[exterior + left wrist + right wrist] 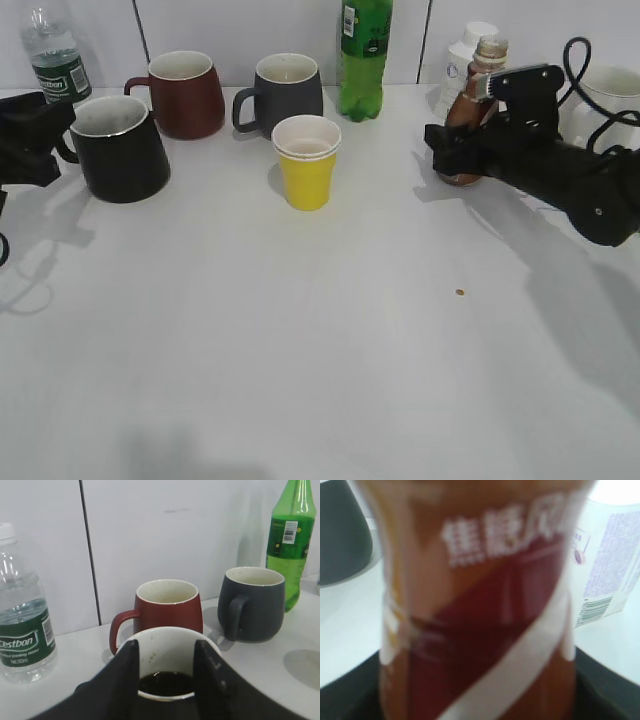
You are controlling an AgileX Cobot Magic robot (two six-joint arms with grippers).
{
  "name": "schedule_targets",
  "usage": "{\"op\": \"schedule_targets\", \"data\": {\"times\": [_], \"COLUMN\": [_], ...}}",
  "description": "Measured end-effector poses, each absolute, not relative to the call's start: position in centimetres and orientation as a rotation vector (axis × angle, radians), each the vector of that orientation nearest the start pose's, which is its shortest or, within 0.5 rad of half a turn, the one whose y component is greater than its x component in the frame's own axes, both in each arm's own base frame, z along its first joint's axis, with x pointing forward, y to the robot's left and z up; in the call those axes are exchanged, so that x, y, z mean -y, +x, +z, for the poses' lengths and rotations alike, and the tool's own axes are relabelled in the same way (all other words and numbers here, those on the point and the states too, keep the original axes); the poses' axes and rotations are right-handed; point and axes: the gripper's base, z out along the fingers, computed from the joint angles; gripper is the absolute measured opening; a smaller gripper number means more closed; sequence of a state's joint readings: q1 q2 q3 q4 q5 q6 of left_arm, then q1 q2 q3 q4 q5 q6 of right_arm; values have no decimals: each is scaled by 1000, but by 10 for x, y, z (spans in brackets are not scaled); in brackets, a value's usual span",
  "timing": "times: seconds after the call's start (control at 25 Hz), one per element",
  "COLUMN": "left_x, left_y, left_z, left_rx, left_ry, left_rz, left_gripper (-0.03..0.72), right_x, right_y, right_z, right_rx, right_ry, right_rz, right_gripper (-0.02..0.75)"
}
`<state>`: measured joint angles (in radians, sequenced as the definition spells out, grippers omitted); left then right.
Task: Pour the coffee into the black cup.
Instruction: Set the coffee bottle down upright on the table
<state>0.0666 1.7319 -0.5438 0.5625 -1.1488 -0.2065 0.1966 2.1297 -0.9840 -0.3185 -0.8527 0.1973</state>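
The black cup (122,150) stands at the left of the table, white inside, with dark coffee (165,685) in its bottom. My left gripper (52,138) is at the cup's handle side. In the left wrist view its two black fingers (120,680) frame the cup's rim (165,635), and the handle is hidden below them. The coffee bottle (480,75) stands upright at the back right, uncapped. My right gripper (462,150) is shut around its lower body. The brown-and-white label (485,605) fills the right wrist view.
A maroon mug (185,95), a dark grey mug (285,92) and a green soda bottle (363,55) line the back. A yellow paper cup (307,160) stands mid-table. A water bottle (55,60) is back left, and a white bottle (462,50) stands behind the coffee bottle.
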Motion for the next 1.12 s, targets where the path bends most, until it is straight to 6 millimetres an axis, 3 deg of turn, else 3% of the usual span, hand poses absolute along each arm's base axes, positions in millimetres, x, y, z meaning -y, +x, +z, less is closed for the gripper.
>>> {"op": "schedule_targets", "data": {"times": [0.32, 0.48, 0.76, 1.12], "left_x": [25, 25, 24, 23], "left_y": [298, 298, 298, 296], "left_z": [180, 180, 176, 169], "left_rx": [-1550, -1550, -1609, -1746], "left_ry": [383, 383, 364, 298], "left_rz": [-318, -318, -325, -373], "left_gripper": [288, 288, 299, 549], "right_x": [-102, -101, -98, -93], "right_y": [403, 402, 396, 373], "right_z": [108, 108, 128, 123], "right_rx": [-1771, -1801, -1837, -1904], "right_ry": [-358, -361, -365, -369], "right_rz": [344, 332, 299, 297], "right_gripper": [527, 596, 642, 643]}}
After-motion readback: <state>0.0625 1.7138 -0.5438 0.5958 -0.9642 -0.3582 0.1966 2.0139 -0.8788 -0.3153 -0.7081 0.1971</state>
